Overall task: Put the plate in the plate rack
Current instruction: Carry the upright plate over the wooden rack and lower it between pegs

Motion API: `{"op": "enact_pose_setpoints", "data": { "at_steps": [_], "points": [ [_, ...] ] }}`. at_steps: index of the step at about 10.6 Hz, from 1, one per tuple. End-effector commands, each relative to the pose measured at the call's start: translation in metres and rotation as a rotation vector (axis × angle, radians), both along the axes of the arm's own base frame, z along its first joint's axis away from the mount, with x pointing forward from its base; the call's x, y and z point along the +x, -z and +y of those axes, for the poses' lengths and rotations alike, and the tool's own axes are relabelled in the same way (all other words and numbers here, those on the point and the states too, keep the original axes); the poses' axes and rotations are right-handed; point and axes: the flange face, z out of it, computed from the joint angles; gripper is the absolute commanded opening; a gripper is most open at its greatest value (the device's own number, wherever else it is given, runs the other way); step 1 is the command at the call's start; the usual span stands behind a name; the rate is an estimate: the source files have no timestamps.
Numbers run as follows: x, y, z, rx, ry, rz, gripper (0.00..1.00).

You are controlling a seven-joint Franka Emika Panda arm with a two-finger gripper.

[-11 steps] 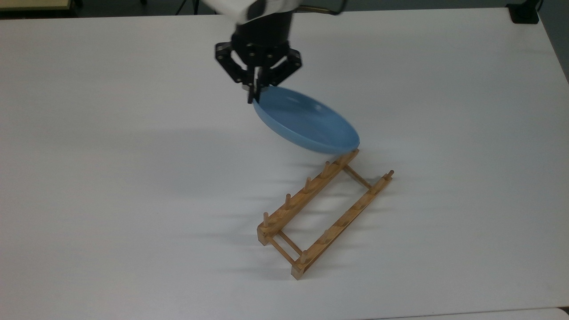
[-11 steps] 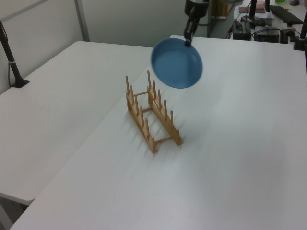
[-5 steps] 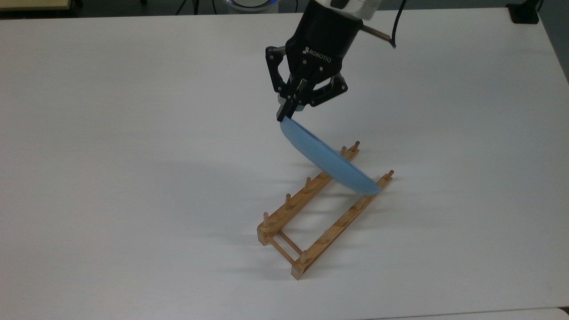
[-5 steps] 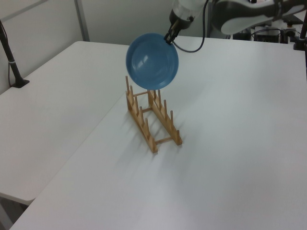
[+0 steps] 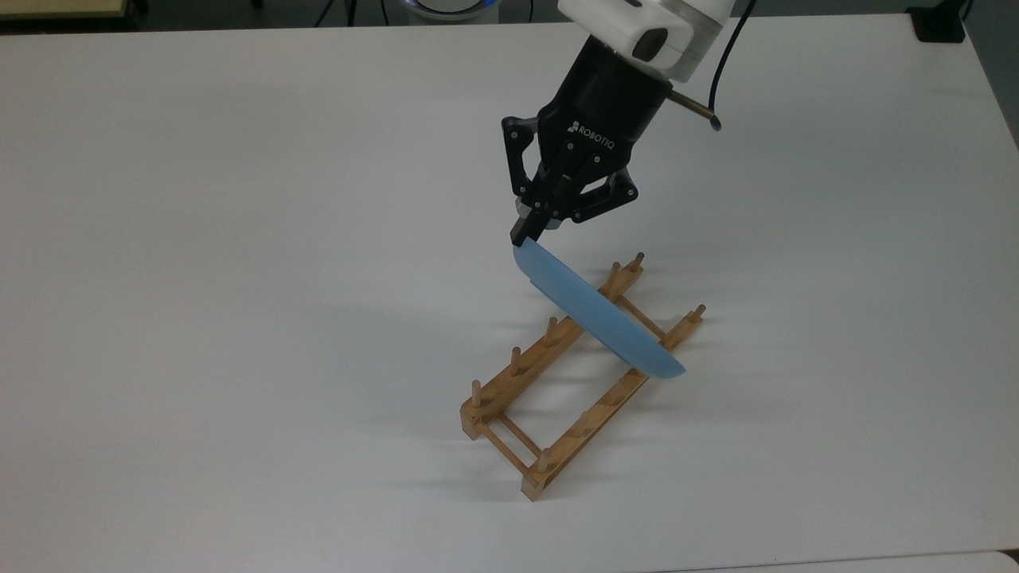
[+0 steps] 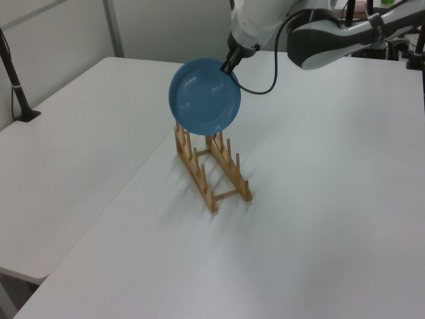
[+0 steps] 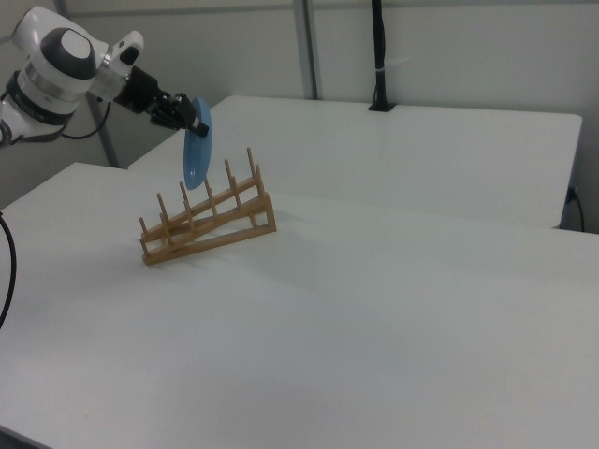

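Clearly the tool (image 5: pixel 527 236) is clamped on the top rim of the plate (image 5: pixel 595 320), its fingers pinching the edge at the plate's upper left end in the top view. The plate hangs on edge below it, tilted, its lower part over the far end of the plate rack (image 5: pixel 567 382), near the middle of the frame.

To do this step well, I judge the plate should be brought closer to upright and its plane set square across the 2 rails, so that the lower rim goes down between 2 neighbouring pairs of pegs rather than onto a peg top. The descent ought to be slow; the rack is light and loose on the surface (image 5: pixel 239 318), so a sideways push could shift or tip it. Release should wait until the rim sits on both rails.

Whether the lower rim already touches a rail or peg cannot be told: in the left view the plate (image 6: pixel 204 95) covers the rack's far pegs, and in the right view the plate (image 7: pixel 196 143) stands edge-on above the rack (image 7: pixel 208 223) with its lower edge hard to separate from the pegs. Which slot it lines up with is also unclear.
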Motion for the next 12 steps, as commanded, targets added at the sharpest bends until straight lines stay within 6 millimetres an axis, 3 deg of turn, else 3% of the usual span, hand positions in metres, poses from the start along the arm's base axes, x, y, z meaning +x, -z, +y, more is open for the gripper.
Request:
{"op": "enact_pose_setpoints", "data": {
  "at_steps": [1, 4, 8, 10, 11, 12],
  "points": [
    [-0.005, 0.021, 0.015, -0.032, -0.012, -0.018, 0.00],
    [-0.008, 0.033, 0.018, -0.057, -0.014, -0.012, 0.01],
    [-0.010, 0.040, 0.025, -0.102, -0.037, -0.013, 0.17],
    [-0.014, 0.042, 0.040, -0.129, -0.063, -0.027, 0.20],
    [-0.015, 0.041, 0.043, -0.122, -0.060, -0.037, 0.31],
    [-0.015, 0.040, 0.045, -0.114, -0.055, -0.043, 0.34]
  ]
}}
